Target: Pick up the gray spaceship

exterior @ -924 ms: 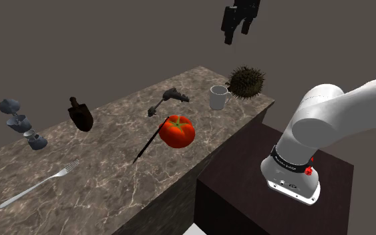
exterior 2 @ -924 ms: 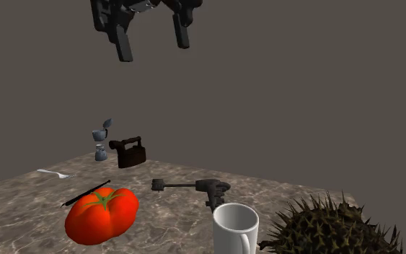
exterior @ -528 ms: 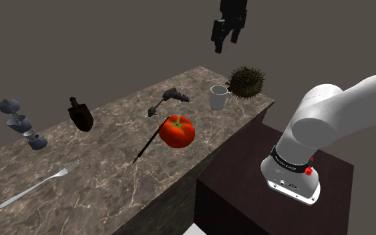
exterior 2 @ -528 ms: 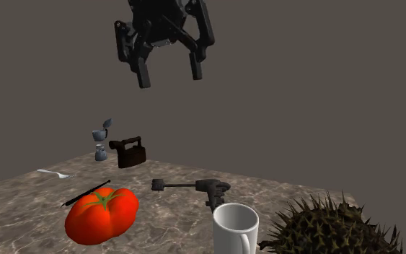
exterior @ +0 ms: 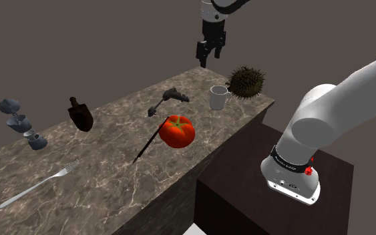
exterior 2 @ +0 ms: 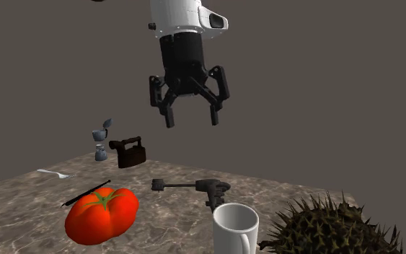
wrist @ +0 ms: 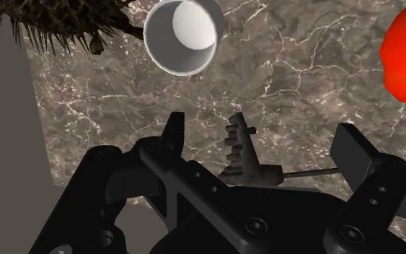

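Shoulder view, left to right: a gray object (exterior: 19, 123) stands at the far left edge of the marbled worktop (exterior: 106, 167), with a fork (exterior: 38, 184) below it in the frame. A dark flat iron (exterior: 81, 113) follows, then a thin black stick (exterior: 146, 143), a red tomato (exterior: 177, 131), the gray spaceship (exterior: 168, 99), a white mug (exterior: 218, 97) and a spiky ball (exterior: 248, 81) at the right corner. The task appears to be at its approach stage: nothing is grasped, and the spaceship sits untouched, well apart from the end effector (exterior: 206, 59). The end effector hangs high in the upper middle of the frame, above the spaceship and mug. Descent and closure remain. In the second exterior view the end effector (exterior 2: 192, 115) has its fingers spread wide and empty, touching nothing. The spaceship (exterior 2: 102, 141) lies below it, just behind the mug.
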